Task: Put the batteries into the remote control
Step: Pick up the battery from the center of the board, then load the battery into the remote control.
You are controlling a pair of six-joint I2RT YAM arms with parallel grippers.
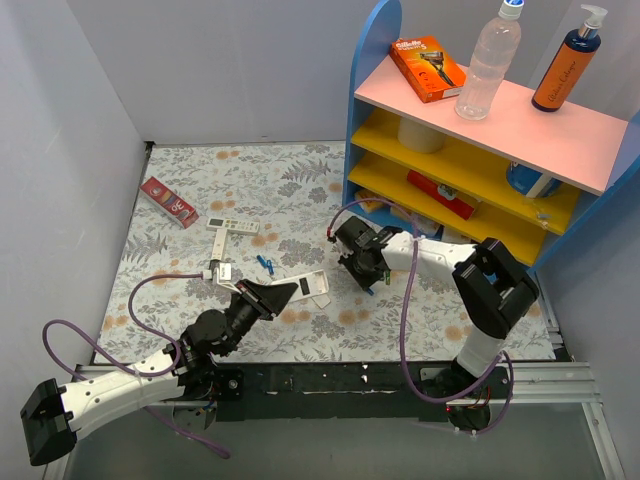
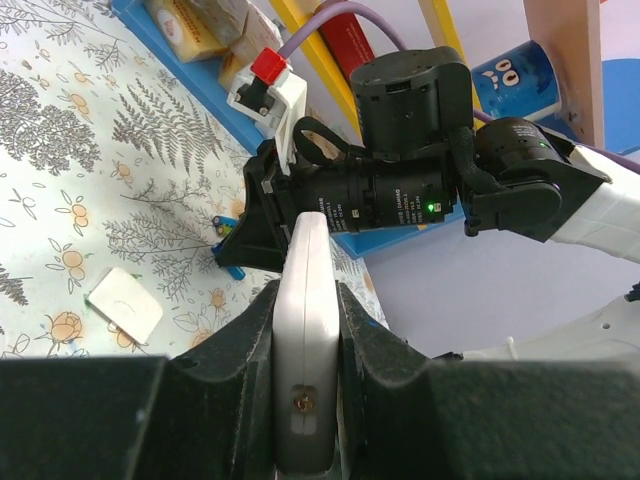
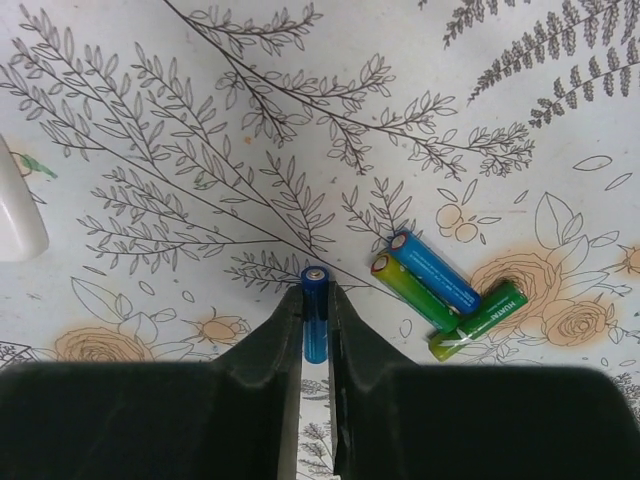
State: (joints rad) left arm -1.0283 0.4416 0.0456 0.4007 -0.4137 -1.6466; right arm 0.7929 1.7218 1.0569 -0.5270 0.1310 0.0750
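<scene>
1 blue battery (image 3: 315, 335) pinched in right gripper (image 3: 315, 300), likely for pickup; 3 batteries (image 3: 436, 290) lying just beside on mat (image 3: 200, 120). Remote control (image 2: 305, 400) clamped edgewise in left gripper (image 2: 305, 310), aimed at right arm, presumably steadied for loading.

Floral cloth (image 1: 250, 180) — multicolor shelf (image 1: 590, 140), rt.

Right side: shelf unit (image 1: 365, 110) stands on the worktop (image 1: 250, 180) just behind the right pincer (image 1: 366, 283); no way through.
Centre: remote control (image 1: 303, 287), clamped in the left pincer (image 1: 275, 295), juts toward the right arm; only a narrow gap remains.
By right pincer: three batteries (image 3: 440, 295) lie touching each other, near the pinched blue battery (image 3: 315, 325).
Far left: red box (image 1: 168, 201) and thin white remote (image 1: 225, 235); open worktop behind them.
</scene>
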